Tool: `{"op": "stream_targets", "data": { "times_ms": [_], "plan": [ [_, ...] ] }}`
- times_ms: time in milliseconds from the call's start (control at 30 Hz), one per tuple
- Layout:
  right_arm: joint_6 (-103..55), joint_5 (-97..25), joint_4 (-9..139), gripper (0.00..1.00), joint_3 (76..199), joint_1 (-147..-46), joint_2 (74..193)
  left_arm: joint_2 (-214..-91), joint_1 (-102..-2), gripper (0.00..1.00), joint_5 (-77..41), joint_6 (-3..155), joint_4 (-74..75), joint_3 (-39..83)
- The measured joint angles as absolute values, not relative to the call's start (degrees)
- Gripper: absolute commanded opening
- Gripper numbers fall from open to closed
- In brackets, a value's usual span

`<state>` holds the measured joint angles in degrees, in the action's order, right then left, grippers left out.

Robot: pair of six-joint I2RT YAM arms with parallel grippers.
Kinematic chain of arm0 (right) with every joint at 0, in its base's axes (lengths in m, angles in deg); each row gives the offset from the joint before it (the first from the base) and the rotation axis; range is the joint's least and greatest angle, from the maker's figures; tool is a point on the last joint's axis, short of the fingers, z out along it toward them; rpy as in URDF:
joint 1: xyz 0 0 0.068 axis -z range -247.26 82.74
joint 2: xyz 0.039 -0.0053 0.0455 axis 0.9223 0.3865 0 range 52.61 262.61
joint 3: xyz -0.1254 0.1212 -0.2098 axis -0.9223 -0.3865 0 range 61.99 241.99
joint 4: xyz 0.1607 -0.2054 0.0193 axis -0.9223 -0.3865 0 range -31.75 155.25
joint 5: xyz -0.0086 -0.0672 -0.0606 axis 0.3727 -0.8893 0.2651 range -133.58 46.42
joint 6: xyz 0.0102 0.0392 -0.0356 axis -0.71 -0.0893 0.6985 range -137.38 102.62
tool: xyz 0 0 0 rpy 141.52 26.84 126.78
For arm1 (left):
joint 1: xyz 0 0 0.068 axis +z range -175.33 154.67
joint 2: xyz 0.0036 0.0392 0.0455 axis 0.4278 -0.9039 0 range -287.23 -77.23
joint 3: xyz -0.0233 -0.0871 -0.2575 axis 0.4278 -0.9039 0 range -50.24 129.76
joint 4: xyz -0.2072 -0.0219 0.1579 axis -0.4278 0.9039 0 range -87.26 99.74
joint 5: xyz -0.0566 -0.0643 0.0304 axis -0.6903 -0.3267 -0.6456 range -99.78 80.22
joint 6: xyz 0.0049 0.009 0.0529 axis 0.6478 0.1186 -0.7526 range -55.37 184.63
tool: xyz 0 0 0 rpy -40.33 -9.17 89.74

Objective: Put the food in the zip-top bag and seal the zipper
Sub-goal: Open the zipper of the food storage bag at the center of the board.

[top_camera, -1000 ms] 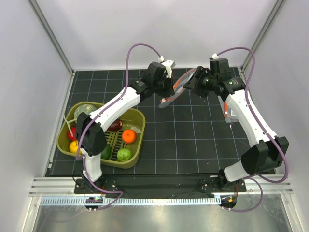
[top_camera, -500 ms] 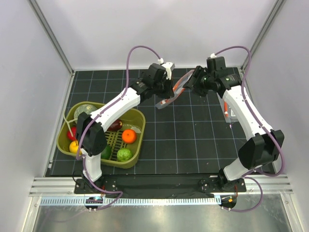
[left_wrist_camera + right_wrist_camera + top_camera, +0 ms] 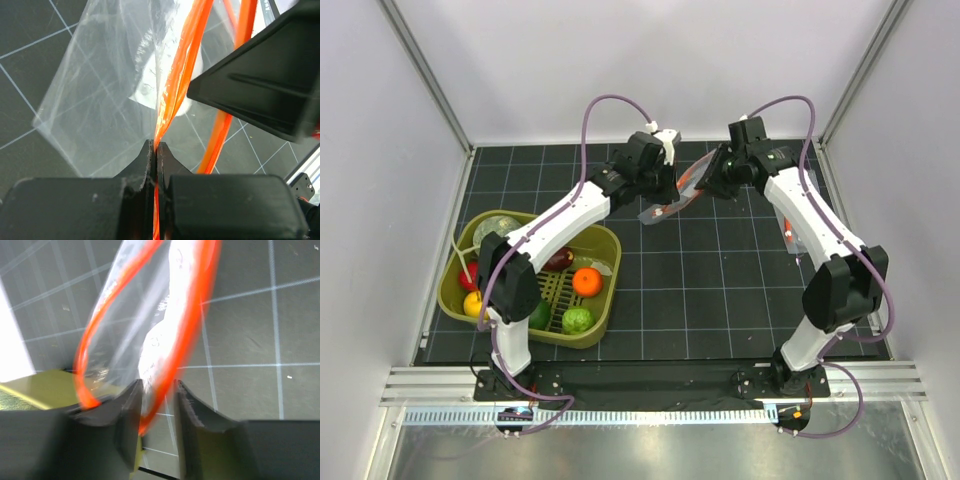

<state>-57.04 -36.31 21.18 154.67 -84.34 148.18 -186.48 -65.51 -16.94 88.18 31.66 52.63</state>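
Observation:
The clear zip-top bag point(image 3: 663, 207) hangs above the mat at the back centre, between both grippers. My left gripper point(image 3: 667, 190) is shut on its orange-red zipper point(image 3: 182, 55), pinched between the fingertips point(image 3: 156, 147). My right gripper point(image 3: 708, 180) is open, its jaws standing either side of the zipper's other strand point(image 3: 195, 315) with a gap point(image 3: 157, 392). The mouth is spread into a loop. The food lies in the olive-green basket point(image 3: 613, 262): an orange point(image 3: 586, 281), a pale-green mottled one point(image 3: 578, 320), and a dark red-purple one point(image 3: 558, 260).
The basket also holds red point(image 3: 469, 278), yellow point(image 3: 475, 303) and green point(image 3: 540, 315) pieces. A flat clear item with a red mark point(image 3: 790, 232) lies on the mat under my right arm. White walls enclose the gridded mat.
My right arm has swung left, bringing its gripper closer to the left gripper and the bag's mouth. The bag has shifted slightly left. The left gripper holds its place.

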Motion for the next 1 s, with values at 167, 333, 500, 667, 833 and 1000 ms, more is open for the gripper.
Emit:
{"op": "stream_targets", "data": {
  "times_ms": [167, 333, 500, 667, 833, 1000],
  "plan": [
    [-56.63, -39.59, 16.87, 0.02, 155.81, -84.76, 150.02, -186.27, -65.34, 0.28, -16.64, 88.03, 31.75, 52.63],
    [-54.27, -46.0, 9.05, 0.01, 167.9, -86.44, 152.69, -186.24, -65.49, 0.65, -16.15, 86.5, 33.0, 53.81],
    [-52.85, -48.86, 6.47, 0.01, 175.0, -89.35, 153.3, -186.24, -65.71, 0.68, -15.37, 85.97, 33.46, 56.8],
    [-51.21, -50.28, 3.47, 0.01, 175.26, -91.19, 153.58, -186.24, -65.75, 0.68, -14.76, 85.67, 33.78, 59.07],
    [-50.31, -50.67, 2.14, 0.01, 175.26, -91.86, 153.65, -186.24, -65.69, 0.29, -14.89, 86.36, 33.85, 60.89],
    [-49.77, -50.56, 1.99, 0.01, 175.26, -92.17, 153.65, -186.27, -65.69, 0.0, -15.41, 86.78, 33.89, 61.04]
  ]
}}
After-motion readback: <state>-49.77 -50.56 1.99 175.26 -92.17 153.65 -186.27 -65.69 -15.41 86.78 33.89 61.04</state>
